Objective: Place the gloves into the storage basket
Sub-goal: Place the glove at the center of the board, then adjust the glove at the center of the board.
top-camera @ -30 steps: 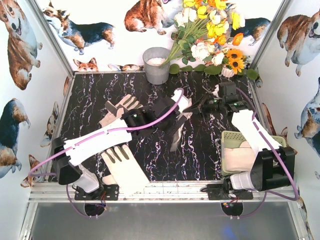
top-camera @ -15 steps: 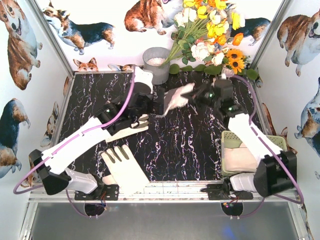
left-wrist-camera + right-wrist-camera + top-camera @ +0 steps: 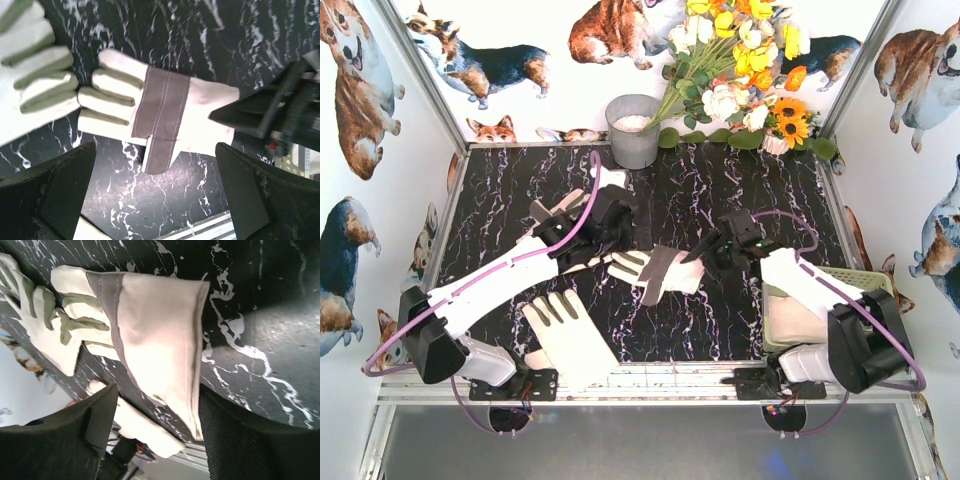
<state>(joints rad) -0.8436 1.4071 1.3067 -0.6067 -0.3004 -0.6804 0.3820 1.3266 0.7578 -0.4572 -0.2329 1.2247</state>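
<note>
One of the gloves [image 3: 655, 272] lies flat, palm patch up, in the middle of the black marble table. It also shows in the wrist views as glove [image 3: 160, 107] and glove [image 3: 150, 335]. My right gripper [image 3: 707, 255] stands open at its cuff, the cuff edge reaching between the fingers of the right gripper [image 3: 157, 400]. My left gripper [image 3: 610, 232] is open and empty; the left gripper [image 3: 155, 172] hovers over this glove. A second glove [image 3: 558, 214] lies under the left arm, a third [image 3: 568, 338] near the front. The storage basket [image 3: 860, 273] at right holds a cream glove [image 3: 795, 318].
A grey metal bucket [image 3: 633, 130] stands at the back centre with a bunch of flowers [image 3: 740, 70] to its right. Printed walls close in the table on three sides. An aluminium rail [image 3: 650, 375] runs along the near edge.
The right gripper brought the glove down from the back to the table's middle and opened. The left arm pulled back from the bucket toward the middle and opened wider.
</note>
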